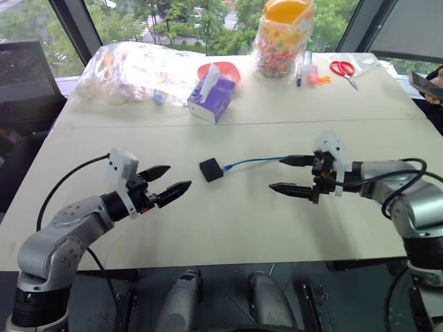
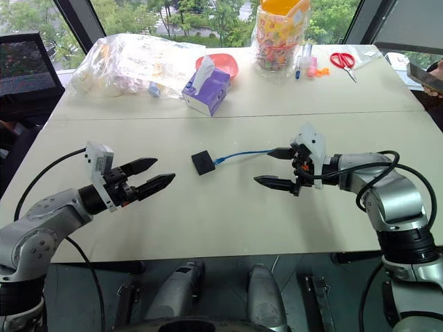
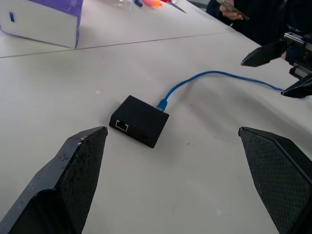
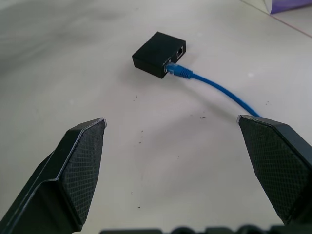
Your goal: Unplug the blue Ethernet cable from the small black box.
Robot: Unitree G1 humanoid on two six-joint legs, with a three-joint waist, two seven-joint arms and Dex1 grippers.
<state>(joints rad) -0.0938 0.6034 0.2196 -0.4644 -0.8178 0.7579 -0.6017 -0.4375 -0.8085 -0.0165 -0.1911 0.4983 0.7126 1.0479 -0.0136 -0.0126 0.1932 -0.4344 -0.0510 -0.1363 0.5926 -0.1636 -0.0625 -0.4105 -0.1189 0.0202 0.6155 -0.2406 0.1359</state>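
The small black box [image 1: 211, 169] lies flat in the middle of the white table, with the blue Ethernet cable [image 1: 250, 162] plugged into its right side and curving off to the right. My left gripper [image 1: 168, 183] hovers open just left of the box. My right gripper [image 1: 286, 174] is open to the right, with the cable's far end running under its upper finger. The wrist views show the box [image 3: 139, 121] with a free port facing the left gripper, and the blue plug [image 4: 176, 71] seated in the box [image 4: 160, 54]. Neither gripper touches box or cable.
A purple tissue box [image 1: 212, 97] stands behind the black box. At the table's back are a clear plastic bag [image 1: 135, 69], a red bowl [image 1: 220, 70], a jar of sweets [image 1: 282, 38] and red scissors [image 1: 343, 70]. A person's hand with a phone [image 1: 429, 86] shows at far right.
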